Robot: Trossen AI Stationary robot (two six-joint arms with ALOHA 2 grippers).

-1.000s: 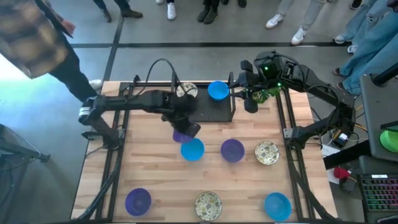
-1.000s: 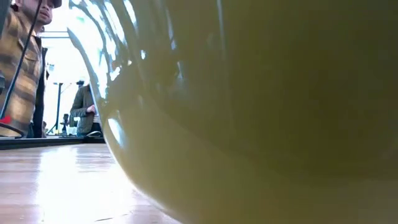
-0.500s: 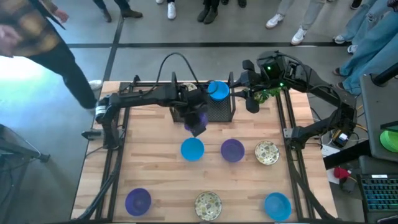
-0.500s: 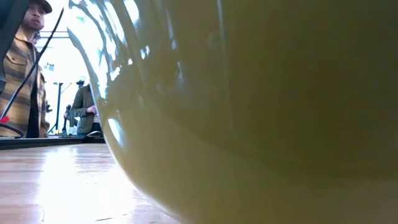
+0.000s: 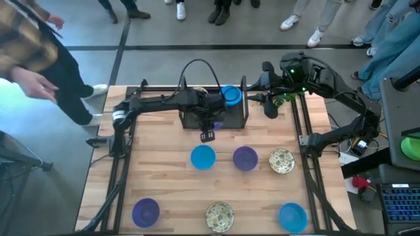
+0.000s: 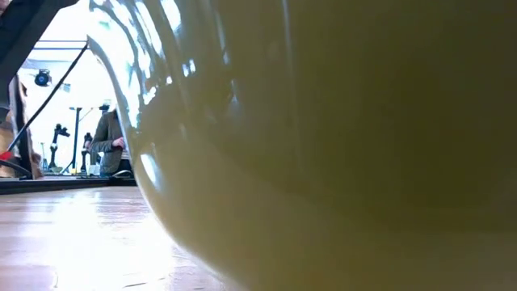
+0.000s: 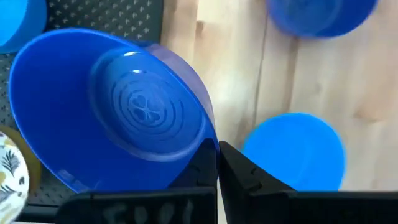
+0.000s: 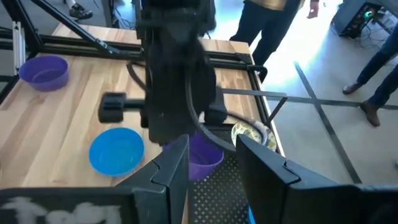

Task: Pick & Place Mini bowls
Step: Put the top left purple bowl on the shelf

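A purple mini bowl (image 7: pixel 118 112) hangs tilted over the black mesh tray (image 5: pixel 233 115), my left gripper (image 7: pixel 217 152) shut on it. In the tray sit a blue bowl (image 5: pixel 230 96) and a speckled cream bowl (image 8: pixel 252 134). Several more bowls rest on the wooden table: blue (image 5: pixel 203 157), purple (image 5: pixel 245 158) and speckled (image 5: pixel 281 160) in a middle row, and purple (image 5: pixel 146 211), speckled (image 5: pixel 220 215) and blue (image 5: pixel 293 216) near the front edge. My right gripper (image 5: pixel 269 105) hovers open beside the tray's right end, holding nothing. My left gripper pinches the purple bowl's rim (image 7: pixel 210 142) between its two fingers, one finger on the inner side and one outside. The fingers come steeply from above. The bowl is lifted clear of the tray and hangs tilted, its hollow turned toward the wrist.
A green plant (image 5: pixel 282 99) stands at the table's far right, by my right arm. A cream bowl (image 6: pixel 323 162) sits right in front of the low camera and fills that view. People stand beyond the far edge and at the left of the table.
My left gripper has carried the purple bowl from beside the middle blue bowl toward the table's far edge, over the mesh tray. Its wrist has rolled, which tipped the bowl. It has stayed shut. A person at the table's left has moved.
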